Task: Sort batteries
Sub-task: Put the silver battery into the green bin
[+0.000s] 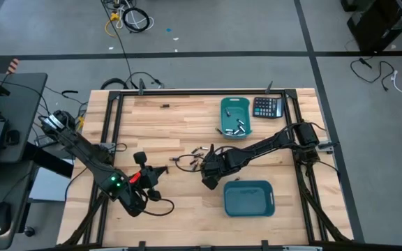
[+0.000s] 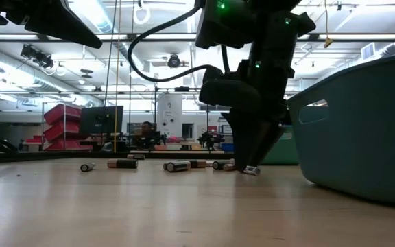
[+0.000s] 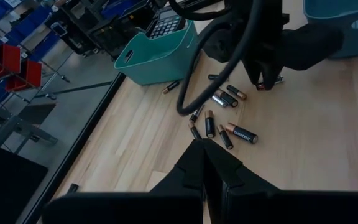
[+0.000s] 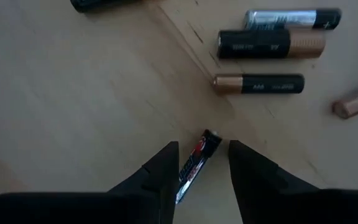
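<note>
- The right hand [image 4: 202, 163] is seen lowered to the wooden worktop [image 1: 180, 202] near its middle, fingers parted, with one slim black-and-red battery [image 4: 194, 163] lying on the wood between the fingertips; whether the fingers touch it cannot be told.
- The left hand [image 3: 204, 163] is pictured with its fingers pressed together on nothing, poised over the worktop's left front part and aimed at the loose cells.
- A scatter of loose batteries [image 3: 229, 112] is shown on the worktop just beside the right hand; about nine can be counted from the left wrist view, most black with copper ends, at least one silvery.
- Two teal bins are seen: the far bin [image 1: 223, 115], with several small cells [image 1: 240, 127] lying inside it, and the near bin [image 1: 248, 207], whose inside shows no clear contents from above.
- One black calculator [image 1: 268, 107] is pictured just beside the far bin, at the worktop's back edge.
</note>
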